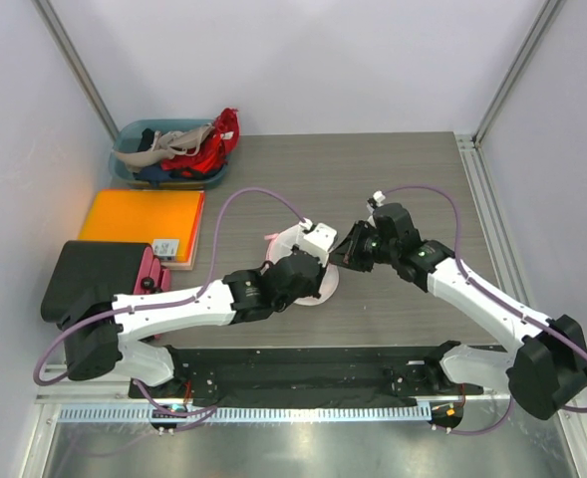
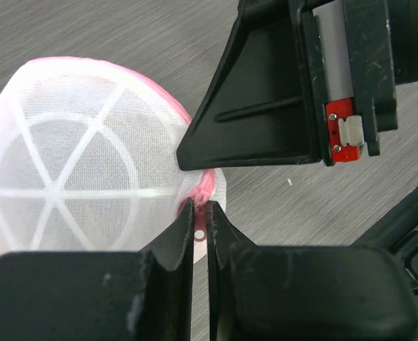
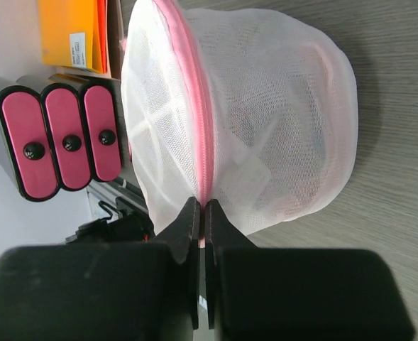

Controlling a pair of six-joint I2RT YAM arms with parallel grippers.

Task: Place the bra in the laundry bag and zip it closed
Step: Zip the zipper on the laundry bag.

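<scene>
Pink zip trim (image 3: 194, 92) of the white mesh laundry bag (image 3: 265, 106), held up above the bench (image 3: 393, 71), is pinched in the shut right fingers (image 3: 186, 231). The left fingers (image 2: 177, 245) are closed on its zip pull (image 2: 200, 231). Best to anchor with the right and draw the left steadily along the seam.

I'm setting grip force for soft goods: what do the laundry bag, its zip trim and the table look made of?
The laundry bag looks like fine white synthetic mesh, semi-sheer, with stiffer white ribs showing through. The zip trim looks like pink woven tape, probably polyester. The table shows a matte grey wood-grain, likely laminate.
</scene>
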